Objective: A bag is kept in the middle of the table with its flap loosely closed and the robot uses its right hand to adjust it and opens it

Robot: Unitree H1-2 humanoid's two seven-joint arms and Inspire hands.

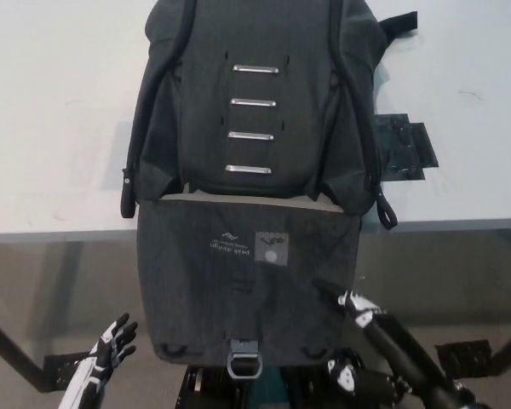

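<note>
Dark grey bag [255, 111] lies lengthwise away from the robot | flap [247, 277] hangs open over table [51, 128] edge | right hand [358, 341] at flap's lower right corner, grip unclear | left hand [106, 354] low, fingers spread

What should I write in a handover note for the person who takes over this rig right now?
Left hand: white, open, resting at lower left below the table, holding nothing.
Right hand: black, at lower right beside the flap's lower corner; whether it grips anything cannot be told.
Bag: dark backpack lying in the middle of the table.
Flap: folded open, hanging over the table's near edge, buckle at the bottom.
Done: flap opened.
Left: probably only pull the right hand clear.
</note>
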